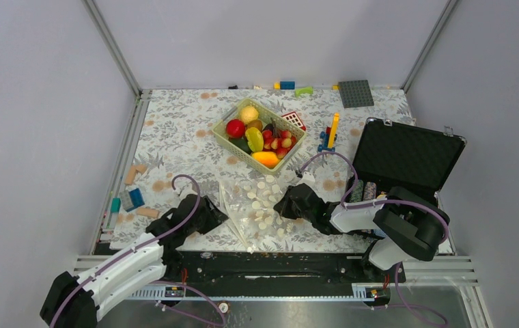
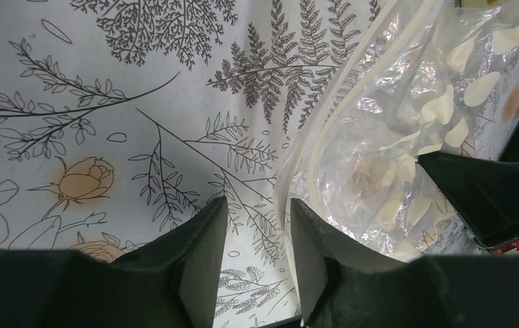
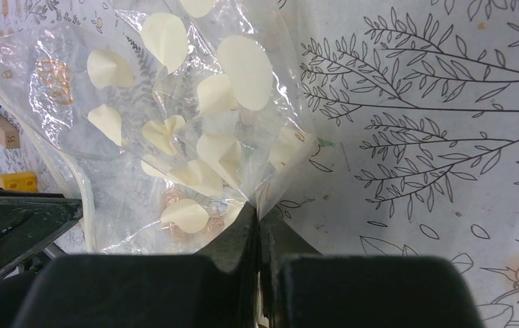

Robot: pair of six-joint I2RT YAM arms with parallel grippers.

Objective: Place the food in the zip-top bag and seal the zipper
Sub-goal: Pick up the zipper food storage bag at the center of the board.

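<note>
The food [image 1: 257,135], glossy toy fruits and vegetables, lies in a pale green lattice basket [image 1: 224,139] at mid table. The clear zip-top bag [image 1: 260,208] with pale dots lies crumpled in front of it, between my grippers. My right gripper [image 1: 289,202] is shut on the bag's right edge; in the right wrist view the jaws [image 3: 258,217] pinch the plastic of the bag [image 3: 195,123]. My left gripper [image 1: 214,213] is open at the bag's left side. In the left wrist view its jaws [image 2: 257,205] stand apart over the tablecloth, and the zipper [image 2: 304,157] runs beside the right finger. No food shows in the bag [image 2: 407,102].
An open black case [image 1: 407,160] stands at the right, just behind the right arm. Loose building blocks [image 1: 134,198] lie at the left edge. A block tower [image 1: 330,133] stands right of the basket. A grey baseplate [image 1: 356,92] and more blocks [image 1: 287,85] lie at the back.
</note>
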